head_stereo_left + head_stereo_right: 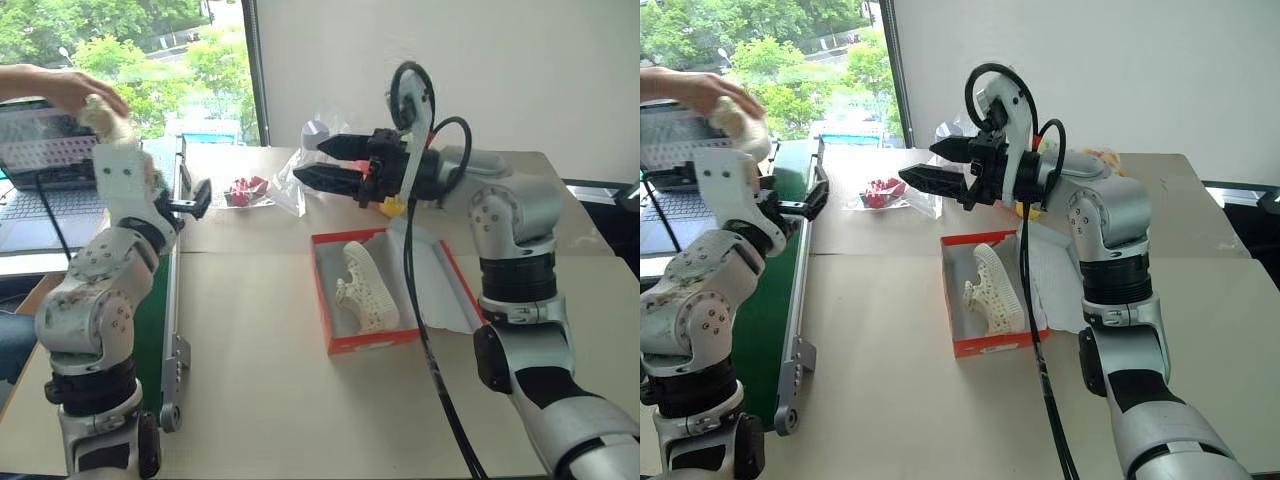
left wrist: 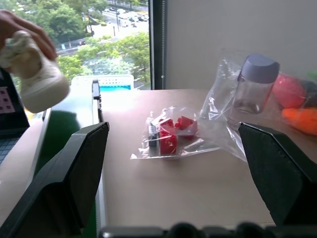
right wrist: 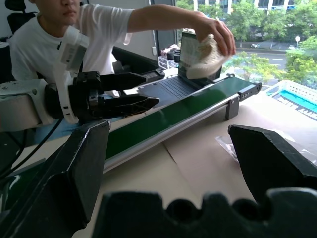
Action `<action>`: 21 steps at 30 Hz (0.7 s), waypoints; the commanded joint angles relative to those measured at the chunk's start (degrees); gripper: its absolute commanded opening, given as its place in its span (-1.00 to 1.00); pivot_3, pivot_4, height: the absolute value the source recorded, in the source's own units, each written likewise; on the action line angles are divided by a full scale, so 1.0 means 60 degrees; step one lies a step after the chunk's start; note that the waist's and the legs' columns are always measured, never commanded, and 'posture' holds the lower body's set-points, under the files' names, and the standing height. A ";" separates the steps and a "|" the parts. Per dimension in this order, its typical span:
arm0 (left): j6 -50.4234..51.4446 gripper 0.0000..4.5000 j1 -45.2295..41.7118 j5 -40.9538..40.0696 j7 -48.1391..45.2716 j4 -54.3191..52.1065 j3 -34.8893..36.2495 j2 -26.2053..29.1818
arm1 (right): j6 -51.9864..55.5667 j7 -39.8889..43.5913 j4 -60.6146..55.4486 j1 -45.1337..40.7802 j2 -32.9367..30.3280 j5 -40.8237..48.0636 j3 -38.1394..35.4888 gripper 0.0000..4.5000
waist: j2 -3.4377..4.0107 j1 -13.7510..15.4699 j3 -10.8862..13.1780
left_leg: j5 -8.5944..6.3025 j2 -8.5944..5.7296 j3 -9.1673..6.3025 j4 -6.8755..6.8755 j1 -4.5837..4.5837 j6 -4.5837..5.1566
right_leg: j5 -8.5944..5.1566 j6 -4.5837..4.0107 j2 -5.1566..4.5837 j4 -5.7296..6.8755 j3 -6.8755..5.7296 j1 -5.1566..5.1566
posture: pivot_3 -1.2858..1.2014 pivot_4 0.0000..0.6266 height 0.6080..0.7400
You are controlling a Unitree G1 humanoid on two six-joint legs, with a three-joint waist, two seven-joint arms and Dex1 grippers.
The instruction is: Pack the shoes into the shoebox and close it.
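One cream perforated shoe [image 1: 366, 289] lies in the orange-red cardboard shoebox [image 1: 372, 342], long axis front-to-back. Right gripper [image 1: 318, 162] empty, jaws apart. L gripper [image 1: 199, 200] nearer 2nd cream shoe [image 1: 102, 115], held aloft by person's hand [image 1: 62, 88]; jaws apart.

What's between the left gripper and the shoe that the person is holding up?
Nothing but air and a stretch of the green conveyor belt below. The right wrist view shows the open left gripper short of the shoe in the person's hand.
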 commanded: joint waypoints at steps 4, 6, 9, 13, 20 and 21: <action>0.0784 0.99 0.0664 0.0507 0.1006 -0.1167 0.1195 -0.0144 | -0.0206 0.0365 0.0268 0.0022 0.0243 0.0690 -0.0220 0.99 | 0.0000 -0.0009 0.0000 | -0.0026 0.0000 0.0002 -0.0001 0.0005 -0.0046 | 0.0002 -0.0003 0.0000 0.0001 -0.0001 0.0000 | 0.03 -0.52 1.00; 0.1013 0.99 0.0924 0.0475 0.1076 -0.1312 0.1588 -0.0233 | -0.0460 0.0479 0.0367 0.0138 0.0229 0.0495 0.0030 0.99 | 0.0000 -0.0007 0.0000 | -0.0026 0.0001 0.0003 0.0000 0.0005 -0.0048 | 0.0002 -0.0004 0.0000 0.0003 0.0000 0.0000 | 0.03 -0.52 1.00; 0.1105 0.99 0.1321 0.0495 0.1050 -0.1333 0.1888 -0.0313 | -0.1319 0.0581 0.0463 0.0419 0.0093 -0.0311 0.0743 0.99 | -0.0006 -0.0005 -0.0004 | -0.0027 0.0000 0.0004 0.0000 0.0007 -0.0051 | 0.0003 -0.0005 0.0000 0.0002 -0.0001 0.0001 | 0.03 -0.52 1.00; 0.0975 0.99 0.1604 0.0525 0.1031 -0.1111 0.2056 -0.0570 | -0.1881 0.0632 0.0598 0.0613 0.0092 -0.0825 0.1178 0.99 | -0.0008 0.0013 -0.0005 | -0.0028 0.0000 0.0007 0.0000 0.0013 -0.0056 | 0.0003 -0.0005 -0.0001 0.0002 -0.0001 0.0005 | 0.03 -0.52 1.00; 0.0598 0.99 0.1573 0.0590 0.0789 -0.0367 0.1675 -0.0944 | -0.1893 0.0654 0.0170 0.0943 0.0013 -0.1030 0.1455 0.99 | -0.0010 0.0016 -0.0006 | -0.0029 0.0000 0.0006 -0.0001 0.0014 -0.0057 | 0.0003 -0.0007 -0.0002 0.0002 -0.0002 0.0004 | 0.03 -0.52 1.00; 0.0544 0.99 0.1528 0.0621 0.0798 -0.0268 0.1581 -0.1005 | -0.1877 0.0644 0.0112 0.0983 -0.0006 -0.1038 0.1462 0.99 | -0.0010 0.0019 -0.0006 | -0.0029 0.0000 0.0006 -0.0001 0.0015 -0.0057 | 0.0003 -0.0007 -0.0004 0.0002 -0.0002 0.0005 | 0.03 -0.52 1.00</action>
